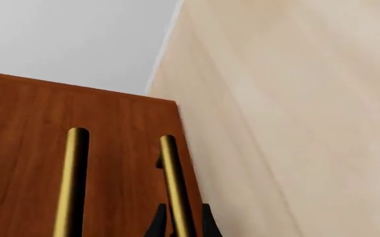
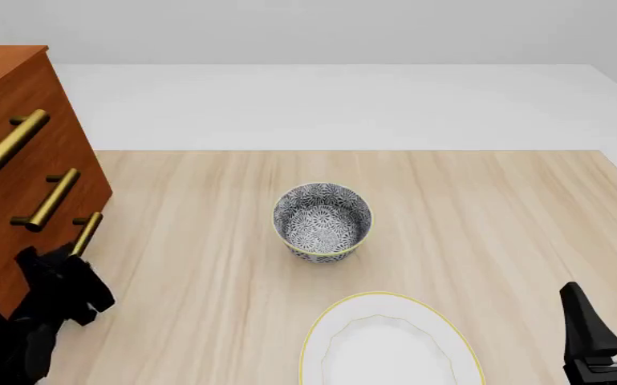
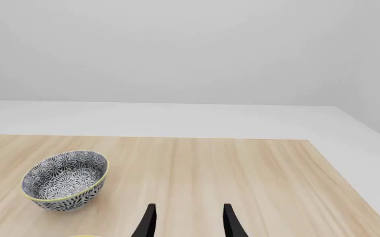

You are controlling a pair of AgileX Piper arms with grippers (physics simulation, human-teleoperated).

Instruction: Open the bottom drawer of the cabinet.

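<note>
The cabinet stands at the table's left edge, reddish-brown, with three brass bar handles. The bottom drawer looks closed, its front flush with the rest. My left gripper is at the lowest handle. In the left wrist view the cabinet front fills the lower left of the frame and my left gripper has its two dark fingers closed tight around that brass bar. My right gripper is open and empty at the near right; it also shows in the right wrist view.
A patterned black-and-white bowl stands mid-table and shows in the right wrist view. A white plate with a yellow rim lies at the near edge. The middle handle runs beside the gripped one.
</note>
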